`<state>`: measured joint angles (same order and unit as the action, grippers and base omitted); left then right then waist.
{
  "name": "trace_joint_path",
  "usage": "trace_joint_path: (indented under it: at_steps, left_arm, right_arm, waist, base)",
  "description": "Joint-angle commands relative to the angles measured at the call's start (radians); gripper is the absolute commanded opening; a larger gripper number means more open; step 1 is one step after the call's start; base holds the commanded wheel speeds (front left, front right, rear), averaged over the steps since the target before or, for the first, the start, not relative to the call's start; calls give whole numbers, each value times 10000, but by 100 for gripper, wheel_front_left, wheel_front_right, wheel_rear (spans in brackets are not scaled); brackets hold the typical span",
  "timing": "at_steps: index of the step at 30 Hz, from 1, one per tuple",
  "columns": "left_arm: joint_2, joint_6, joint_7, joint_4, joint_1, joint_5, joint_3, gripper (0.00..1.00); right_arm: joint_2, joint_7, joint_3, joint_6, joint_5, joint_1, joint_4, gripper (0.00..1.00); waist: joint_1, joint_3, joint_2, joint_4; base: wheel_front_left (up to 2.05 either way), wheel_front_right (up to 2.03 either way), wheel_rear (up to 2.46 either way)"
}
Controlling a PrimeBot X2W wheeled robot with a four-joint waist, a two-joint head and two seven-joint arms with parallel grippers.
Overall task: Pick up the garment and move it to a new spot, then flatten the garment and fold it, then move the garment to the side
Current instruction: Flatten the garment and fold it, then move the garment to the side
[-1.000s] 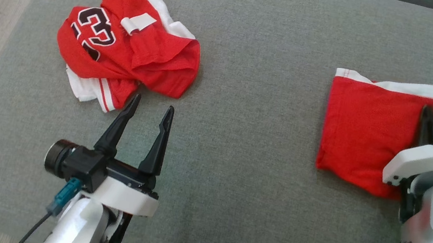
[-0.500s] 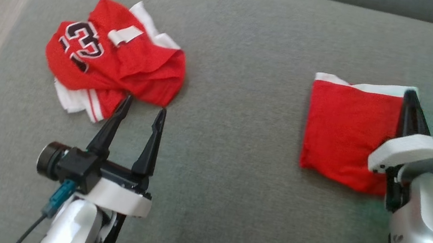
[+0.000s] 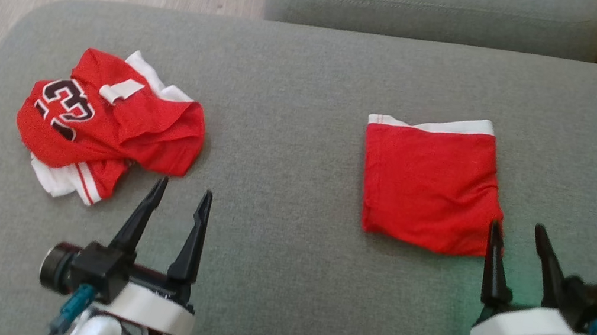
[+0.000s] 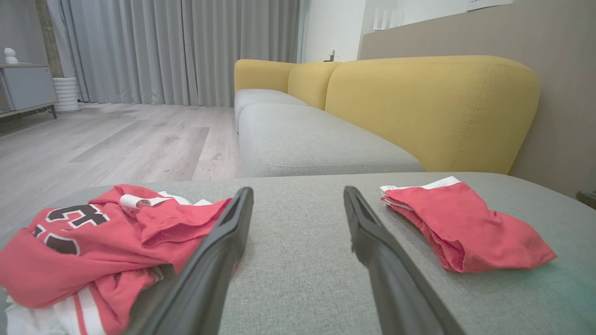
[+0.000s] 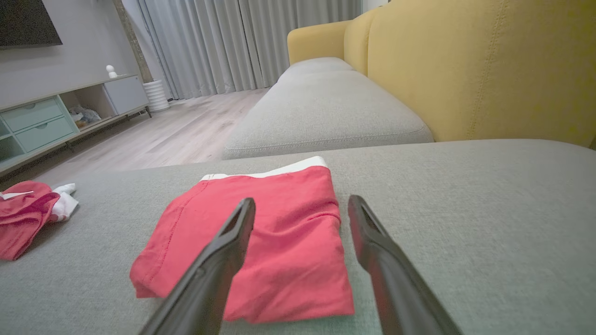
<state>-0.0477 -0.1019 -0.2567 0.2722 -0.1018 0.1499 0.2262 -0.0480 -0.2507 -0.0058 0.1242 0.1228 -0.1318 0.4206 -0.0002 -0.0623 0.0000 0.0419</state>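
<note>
The folded red garment (image 3: 430, 185) lies flat on the right half of the grey sofa cushion (image 3: 308, 103), its white waistband along the far edge. Nothing grips it. The right fingers (image 3: 493, 270) stand apart and empty at its near right corner; in the head view one tip overlaps that corner, and contact with the cloth cannot be told. In the right wrist view those fingers (image 5: 223, 256) straddle the garment's (image 5: 288, 223) near right part. Well to the left lies a crumpled red and white jersey (image 3: 106, 131) with a dark number. The left fingers (image 3: 140, 214) are spread wide, empty, just short of its near edge.
</note>
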Motion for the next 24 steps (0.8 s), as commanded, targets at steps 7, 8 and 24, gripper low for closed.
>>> trace_joint_path:
  at_steps: [7, 8, 24]
  left_arm:
    - [-26, 108, -51, -197, 41, 117, -316, 100]
    - [-26, 111, -51, -188, 44, 127, -295, 100]
    - [-26, 4, -51, -231, -604, 150, 99, 100]
  right_arm:
    - [-22, -110, 475, 65, 77, 171, -607, 100]
    - [-22, -109, 498, 65, 63, 166, -625, 100]
    - [-22, 1976, -1553, 65, 16, -2385, 1138, 100]
  waist:
    - [2, 250, 0, -120]
    - [2, 256, 0, -106]
    - [2, -1005, 0, 913]
  base:
    - [0, 0, 0]
    - [0, 0, 0]
    - [0, 0, 0]
